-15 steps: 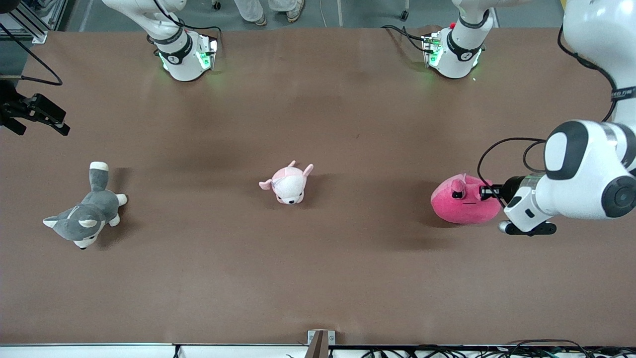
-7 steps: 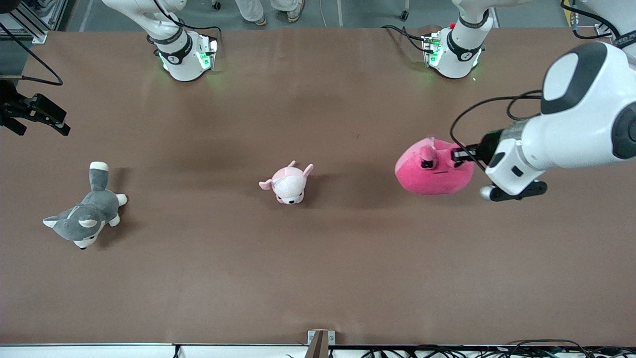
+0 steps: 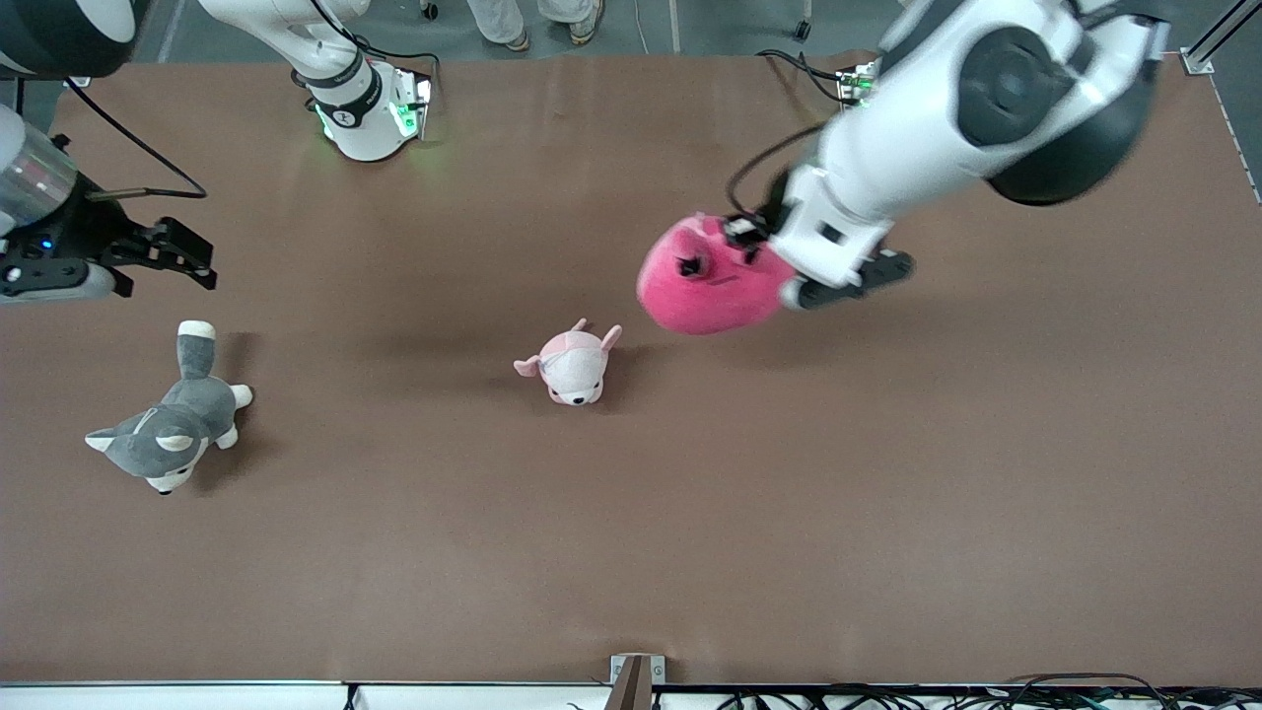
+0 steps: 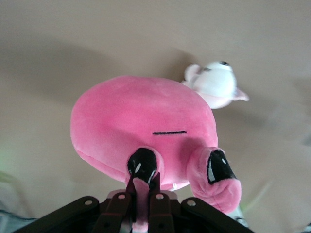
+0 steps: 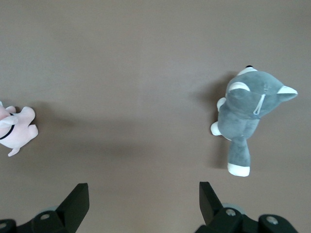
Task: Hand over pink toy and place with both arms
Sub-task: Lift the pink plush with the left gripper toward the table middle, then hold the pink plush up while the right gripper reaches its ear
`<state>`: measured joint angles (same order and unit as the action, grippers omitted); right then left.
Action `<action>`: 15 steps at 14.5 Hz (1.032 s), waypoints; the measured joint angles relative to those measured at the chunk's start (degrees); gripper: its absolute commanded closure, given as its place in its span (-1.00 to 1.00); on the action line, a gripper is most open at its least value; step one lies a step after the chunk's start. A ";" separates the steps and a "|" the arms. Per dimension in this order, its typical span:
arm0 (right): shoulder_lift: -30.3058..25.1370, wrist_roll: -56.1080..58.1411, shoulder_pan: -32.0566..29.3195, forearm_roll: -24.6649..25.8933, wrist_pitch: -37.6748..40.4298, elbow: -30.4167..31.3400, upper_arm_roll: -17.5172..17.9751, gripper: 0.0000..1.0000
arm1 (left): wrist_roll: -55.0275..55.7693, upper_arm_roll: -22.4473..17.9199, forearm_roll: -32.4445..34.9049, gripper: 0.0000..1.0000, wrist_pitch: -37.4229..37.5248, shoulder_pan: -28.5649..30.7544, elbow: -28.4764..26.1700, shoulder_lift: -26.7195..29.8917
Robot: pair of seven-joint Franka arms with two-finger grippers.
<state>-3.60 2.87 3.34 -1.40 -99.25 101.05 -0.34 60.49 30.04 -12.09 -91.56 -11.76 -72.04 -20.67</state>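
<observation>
The pink toy (image 3: 702, 281) is a large hot-pink plush blob. It hangs in the air over the table's middle, above and beside the pale pink plush. My left gripper (image 3: 737, 237) is shut on it. In the left wrist view the gripper (image 4: 144, 184) pinches a pink stalk with a black eye on the pink toy (image 4: 141, 121). My right gripper (image 3: 187, 259) is open and empty over the right arm's end of the table, above the husky. In the right wrist view the right gripper (image 5: 143, 199) shows its fingers wide apart over bare table.
A pale pink-and-white plush animal (image 3: 572, 365) lies at the table's middle; it also shows in the left wrist view (image 4: 216, 85) and the right wrist view (image 5: 14, 128). A grey-and-white husky plush (image 3: 168, 426) lies toward the right arm's end, also in the right wrist view (image 5: 245, 114).
My left arm has lifted the pink toy off the table and carried it toward the table's middle. My right arm has moved in toward the middle.
</observation>
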 measured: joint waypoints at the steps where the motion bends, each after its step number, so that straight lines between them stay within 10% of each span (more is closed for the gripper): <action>1: 0.15 -0.04 0.17 -3.01 0.02 -0.03 0.00 -0.78 | 2.95 -0.03 0.00 1.00 -2.86 -2.57 0.01 -0.25; 10: 4.46 -2.18 0.26 -31.30 0.50 -1.29 -0.32 -0.57 | 12.59 -0.26 0.00 1.00 -20.94 -15.07 0.10 -4.02; 15: 4.80 -8.20 6.64 -33.09 4.60 -2.56 -0.04 -0.53 | 12.59 -0.40 0.00 1.00 -23.95 -17.60 0.11 -6.59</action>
<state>1.19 -5.33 9.98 -34.49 -94.65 98.50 -0.38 73.08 29.64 -12.09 -115.51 -29.37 -71.93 -27.25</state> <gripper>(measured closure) 0.233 0.885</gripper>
